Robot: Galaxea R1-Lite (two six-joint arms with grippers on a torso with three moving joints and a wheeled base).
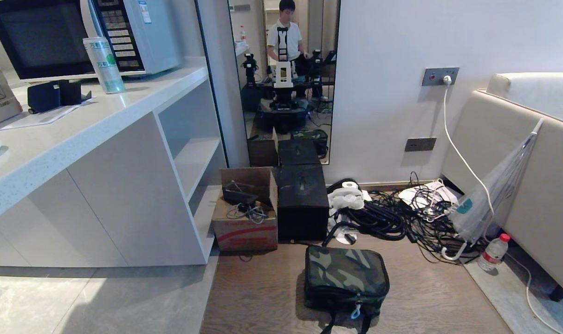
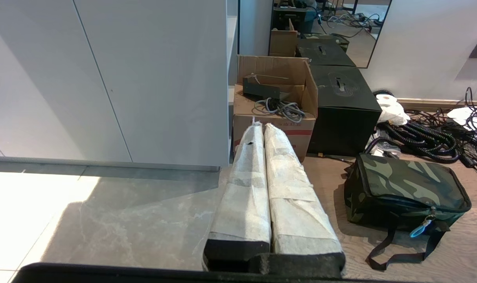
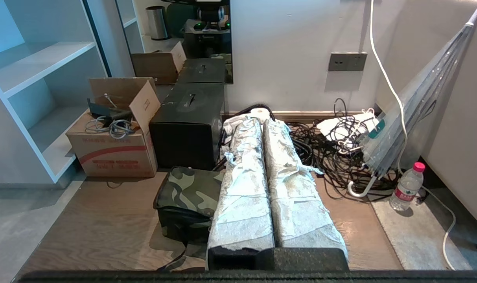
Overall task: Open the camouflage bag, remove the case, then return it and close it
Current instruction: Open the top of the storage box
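Nothing done yet: camouflage bag (image 1: pixel 346 277) on wood floor before black box (image 1: pixel 302 202), lid zipped, case unseen (presumably inside). Left end effector (image 2: pixel 262 127) and right end effector (image 3: pixel 258 122) fingers pressed together, empty, clear of bag.

The head view looks forward and down from high up, over the wooden floor toward the wall and mirror (image 1: pixel 283 79). The 2 wrist views sit low, each facing forward along its own wrapped fingers. All 3 share the camouflage bag (image 1: pixel 345 277) (image 2: pixel 407 190) (image 3: pixel 187 192), cardboard box (image 1: pixel 246 208) (image 2: pixel 275 104) (image 3: pixel 116 133) and black box (image 1: pixel 302 199) (image 2: pixel 342 108) (image 3: pixel 189 125).
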